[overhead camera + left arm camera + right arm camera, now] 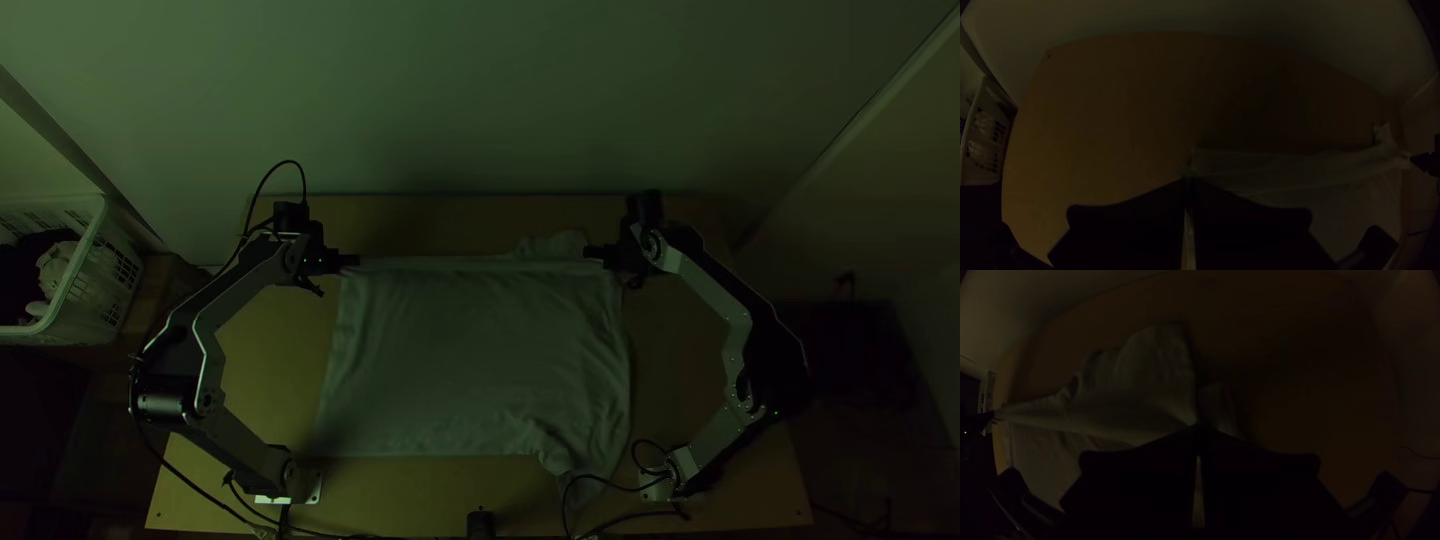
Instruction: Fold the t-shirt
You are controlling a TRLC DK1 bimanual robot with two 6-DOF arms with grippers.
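Pale cloth, a t-shirt [460, 350], lies spread over the middle of the wooden table [685, 365], its upper edge drawn nearly straight between the two pincers. Left gripper [352, 261]: closed on the shirt's upper left corner, tips together. Right gripper [592, 252]: likewise closed, pinching the cloth near its upper right corner. A loose flap rises past the upper edge, just beside the right gripper. Creases noted down the shirt's right side; the lower right part is bunched, with a tail pointing toward the bottom of the frame. White basket [98, 285] at the left edge of the frame, holding dark and pale items.
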